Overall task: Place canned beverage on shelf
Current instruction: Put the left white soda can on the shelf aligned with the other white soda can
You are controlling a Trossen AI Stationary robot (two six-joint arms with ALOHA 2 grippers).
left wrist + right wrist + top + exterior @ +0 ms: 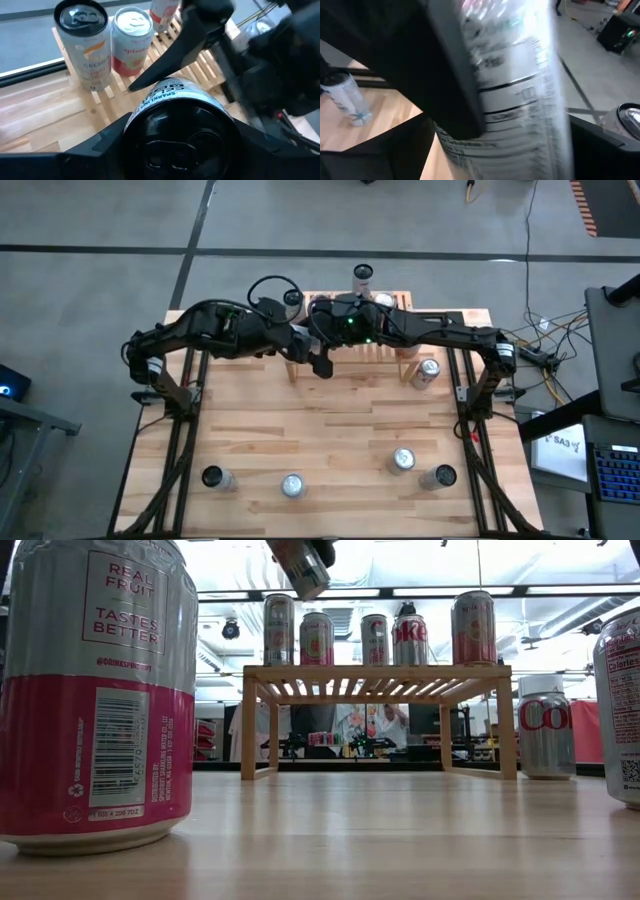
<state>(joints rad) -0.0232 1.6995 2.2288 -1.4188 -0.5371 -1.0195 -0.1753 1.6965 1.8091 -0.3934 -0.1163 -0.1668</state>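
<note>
Above the shelf's left part a silver can [175, 102] hangs tilted, its black top toward my left wrist; the low view shows its lower end [300, 568]. My left gripper [180, 137] is shut on it. My right gripper [505, 145] reaches in from the table's right and stands open, one finger [167, 60] on each side of the same can. The light wooden shelf [375, 670] stands on its legs at the table's far middle, with several cans upright on its slatted top [400, 302]. My left gripper pinches the can's two sides [135, 117] between its two fingers, at the end with the black top. The fingers lie along the can and slant down toward the table's far edge. The can is lifted clear above the shelf, tilted. Whether my right gripper's fingers touch the can, I cannot tell.
A Coke can [545, 725] stands on the table by the shelf's right legs. Several more cans stand near the table's front edge, among them a pink one [95, 690] close to the low camera. Bare tabletop [330, 420] lies between them and the shelf.
</note>
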